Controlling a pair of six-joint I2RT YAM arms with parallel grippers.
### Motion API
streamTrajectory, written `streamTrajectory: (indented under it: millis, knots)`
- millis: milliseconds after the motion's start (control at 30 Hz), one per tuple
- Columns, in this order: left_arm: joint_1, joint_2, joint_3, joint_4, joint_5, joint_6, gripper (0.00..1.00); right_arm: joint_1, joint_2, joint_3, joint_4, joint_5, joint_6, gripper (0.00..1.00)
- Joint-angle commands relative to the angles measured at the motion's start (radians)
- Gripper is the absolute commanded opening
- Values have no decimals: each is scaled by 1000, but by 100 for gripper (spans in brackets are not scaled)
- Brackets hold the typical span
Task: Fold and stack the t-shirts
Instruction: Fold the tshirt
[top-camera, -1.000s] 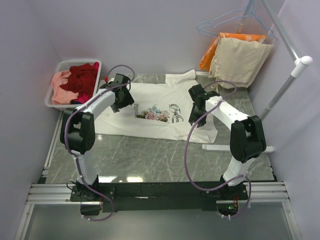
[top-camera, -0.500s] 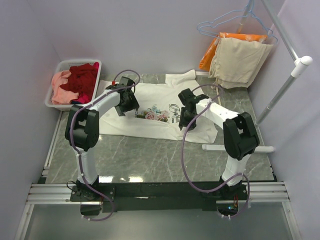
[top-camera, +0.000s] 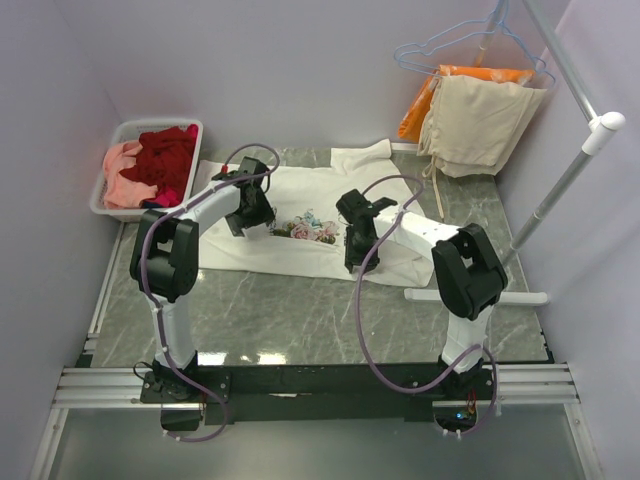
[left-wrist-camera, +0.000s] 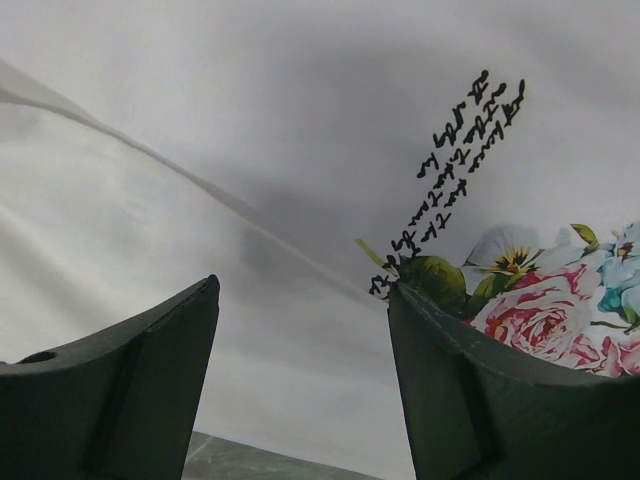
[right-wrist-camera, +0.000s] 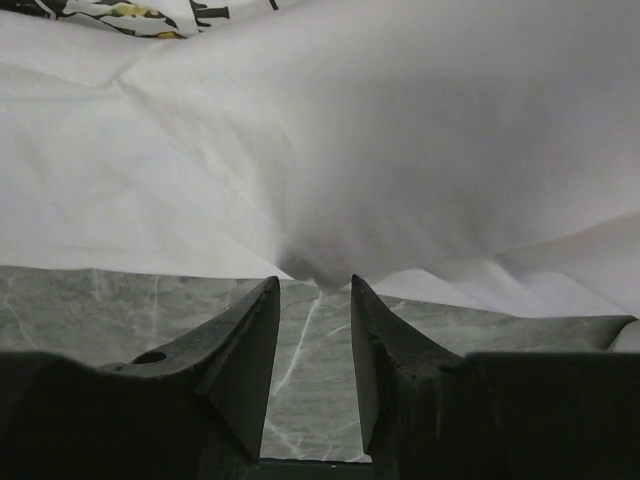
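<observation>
Right end effector (right-wrist-camera: 314, 288) part open at edge of white t-shirt (right-wrist-camera: 400, 150) — left end effector (left-wrist-camera: 302, 295) spread wide above it.

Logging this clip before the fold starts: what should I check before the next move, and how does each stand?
1. Right gripper pinching the edge of the white rose-print cotton t-shirt: not yet, its tips are apart.
2. Left gripper gripping cloth: not ok, open above the shirt.
3. Shirt flat: not ok, a crease crosses it.
4. Layers pinched: cannot tell.
5. Red and pink shirts waiting in the white plastic basket: ok.
</observation>
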Motion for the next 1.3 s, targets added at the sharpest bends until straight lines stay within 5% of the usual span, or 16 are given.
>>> streamTrajectory:
  millis: [0,267,467,867,1267]
  knots:
    - [2,-31,-15,-5,-26,14,74,1,35,3,-7,46,23,42]
    - [11,-71,-54,19,-9,22,74,-8,83,45,-17,121,44,39]
    - [16,-84,-63,21,-16,25,74,-22,92,75,-29,151,47,21]
    - [19,-87,-75,27,-16,22,74,-25,64,121,-60,179,30,33]
    - [19,-94,-89,26,-24,19,74,-31,66,114,-55,184,29,32]
